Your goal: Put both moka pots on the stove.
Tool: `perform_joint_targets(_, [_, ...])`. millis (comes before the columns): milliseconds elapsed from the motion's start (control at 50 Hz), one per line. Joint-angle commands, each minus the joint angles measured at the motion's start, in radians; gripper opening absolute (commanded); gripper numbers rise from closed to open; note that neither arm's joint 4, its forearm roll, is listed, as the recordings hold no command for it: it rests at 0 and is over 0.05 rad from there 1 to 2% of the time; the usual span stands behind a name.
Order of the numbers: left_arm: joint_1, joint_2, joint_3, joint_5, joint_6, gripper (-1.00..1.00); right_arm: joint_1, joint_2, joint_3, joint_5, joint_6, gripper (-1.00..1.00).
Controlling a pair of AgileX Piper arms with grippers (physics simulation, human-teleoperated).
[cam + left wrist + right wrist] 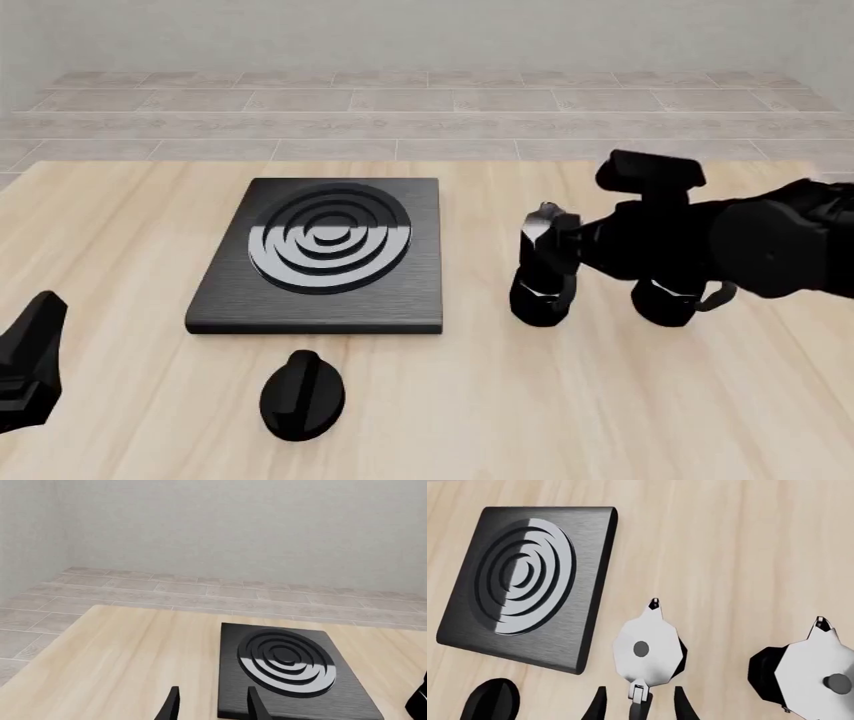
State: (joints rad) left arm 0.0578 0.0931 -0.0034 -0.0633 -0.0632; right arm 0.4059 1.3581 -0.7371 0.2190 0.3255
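Pots look rigid, top-heavy; take near moka pot (649, 652) by its handle, which sits between your right gripper's (638, 705) spread fingers. Left gripper (212, 705) open, idle beside stove (291, 670).

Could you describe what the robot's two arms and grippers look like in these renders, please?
Both are glossy black all over. The right arm is bulky and rounded, with a boxy block on top. The left gripper and right gripper each show two slim, tapered, slightly curved black fingers. No cables or markings are visible.
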Motion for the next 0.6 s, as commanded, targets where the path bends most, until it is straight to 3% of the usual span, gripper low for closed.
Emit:
perform_joint_targets(20, [0.001,0.005,0.001,-0.006,0.000,1.00,0.002,0.013,0.009,-0.017,0.003,1.00])
perform_joint_targets(600, [-0.001,0.002,-0.002,0.004,0.004,1.00,0.007,0.056,0.026,-0.054,0.023,1.00])
